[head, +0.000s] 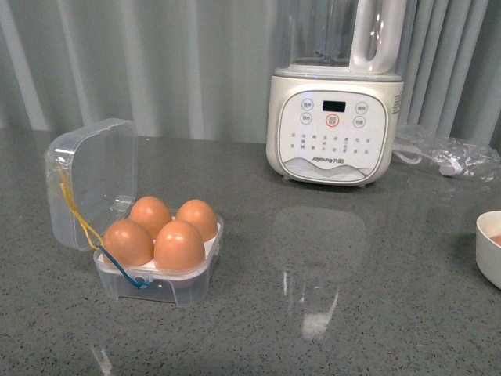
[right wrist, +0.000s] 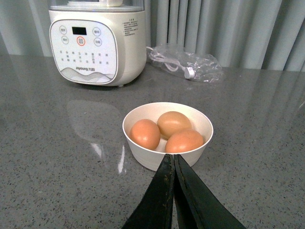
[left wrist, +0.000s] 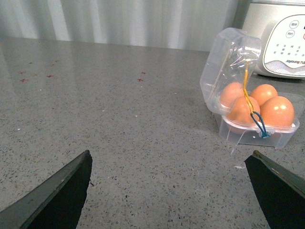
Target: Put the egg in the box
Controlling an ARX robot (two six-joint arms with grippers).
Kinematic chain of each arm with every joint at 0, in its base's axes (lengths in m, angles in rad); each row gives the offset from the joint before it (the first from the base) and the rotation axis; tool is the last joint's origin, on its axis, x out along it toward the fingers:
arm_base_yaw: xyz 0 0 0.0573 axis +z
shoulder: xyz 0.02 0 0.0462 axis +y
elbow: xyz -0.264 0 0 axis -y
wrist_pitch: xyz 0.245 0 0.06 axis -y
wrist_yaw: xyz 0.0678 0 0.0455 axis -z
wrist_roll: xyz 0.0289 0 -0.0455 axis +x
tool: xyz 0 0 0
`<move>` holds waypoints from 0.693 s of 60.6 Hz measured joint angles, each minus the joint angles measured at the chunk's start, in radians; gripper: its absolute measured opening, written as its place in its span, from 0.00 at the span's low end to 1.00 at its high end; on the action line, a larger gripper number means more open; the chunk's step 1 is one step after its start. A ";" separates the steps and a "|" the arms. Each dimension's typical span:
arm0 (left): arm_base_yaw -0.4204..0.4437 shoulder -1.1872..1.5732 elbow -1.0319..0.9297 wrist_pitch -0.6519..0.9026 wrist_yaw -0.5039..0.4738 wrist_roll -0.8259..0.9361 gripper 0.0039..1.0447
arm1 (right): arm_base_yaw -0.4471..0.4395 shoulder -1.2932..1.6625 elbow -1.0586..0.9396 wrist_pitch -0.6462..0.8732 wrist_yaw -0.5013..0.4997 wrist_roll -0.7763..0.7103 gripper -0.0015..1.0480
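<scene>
The clear plastic box (head: 92,182) stands at the left of the grey counter with its hinged lid open and upright, a yellow and blue elastic loop hanging across it. An orange-brown egg (head: 179,245) sits in every hole of its white tray. The box also shows in the left wrist view (left wrist: 229,58), ahead and to one side of my open, empty left gripper (left wrist: 170,157). My right gripper (right wrist: 170,157) is shut and empty, its tips just short of a white bowl (right wrist: 143,158) holding three more eggs (right wrist: 145,133). Neither gripper shows in the front view.
A cream blender (head: 335,117) stands at the back of the counter. A clear plastic bag with a white cable (head: 450,157) lies to its right. The white bowl (head: 487,252) sits at the right edge. Grey curtains hang behind.
</scene>
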State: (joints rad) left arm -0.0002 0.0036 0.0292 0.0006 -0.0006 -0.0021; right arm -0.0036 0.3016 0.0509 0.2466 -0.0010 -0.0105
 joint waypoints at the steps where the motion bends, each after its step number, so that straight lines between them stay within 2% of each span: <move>1: 0.000 0.000 0.000 0.000 0.000 0.000 0.94 | 0.000 -0.003 -0.001 -0.002 0.000 0.000 0.03; 31: 0.000 0.000 0.000 0.000 0.000 0.000 0.94 | 0.000 -0.128 -0.047 -0.067 0.000 0.000 0.03; 33: 0.000 0.000 0.000 0.000 0.000 0.000 0.94 | 0.000 -0.153 -0.046 -0.095 0.000 0.000 0.03; 36: 0.000 0.000 0.000 0.000 0.000 0.000 0.94 | 0.000 -0.244 -0.046 -0.224 0.000 0.000 0.03; 42: 0.000 0.000 0.000 0.000 0.000 0.000 0.94 | 0.000 -0.297 -0.046 -0.243 0.000 0.000 0.03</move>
State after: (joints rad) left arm -0.0002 0.0032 0.0292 0.0006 -0.0006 -0.0021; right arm -0.0032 0.0044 0.0051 0.0032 -0.0010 -0.0105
